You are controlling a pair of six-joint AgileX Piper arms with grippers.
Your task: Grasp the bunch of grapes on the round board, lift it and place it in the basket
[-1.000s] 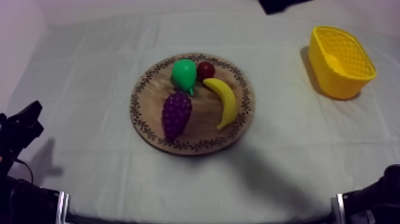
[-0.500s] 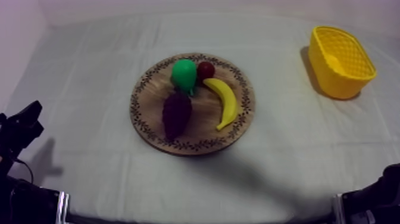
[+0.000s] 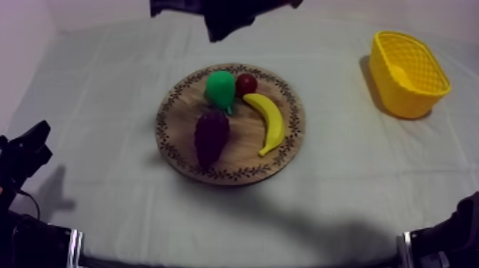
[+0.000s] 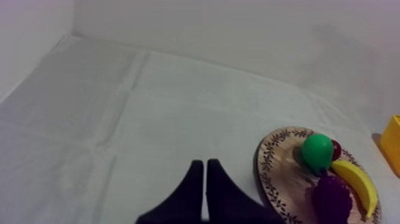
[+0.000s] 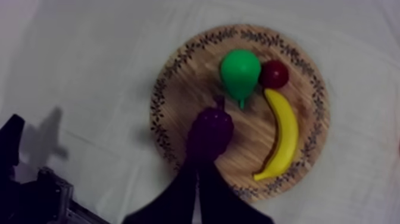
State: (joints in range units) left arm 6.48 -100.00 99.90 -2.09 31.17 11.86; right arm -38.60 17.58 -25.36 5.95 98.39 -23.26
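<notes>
The purple bunch of grapes (image 3: 212, 137) lies on the round wooden board (image 3: 171, 139), on its left half, in front of a green pear (image 3: 221, 88). My right gripper (image 5: 196, 165) hangs high above the board, its fingers together as a narrow wedge with the tips just short of the grapes (image 5: 209, 132). In the top view that arm is the black shape (image 3: 221, 16) over the table's far side. My left gripper (image 4: 205, 163) is shut on nothing, low at the table's left (image 3: 27, 151), well away from the board (image 4: 269, 179). The yellow basket (image 3: 408, 71) stands at the far right.
A small red fruit (image 3: 246, 83) and a banana (image 3: 267, 121) share the board to the right of the grapes. Bare cloth lies between the board and the basket. A black part of the right arm (image 3: 449, 239) sits at the lower right edge.
My right arm has come into the top view over the table's far side, and its shadow has darkened the grapes. The fruit, the basket and my left arm have not moved.
</notes>
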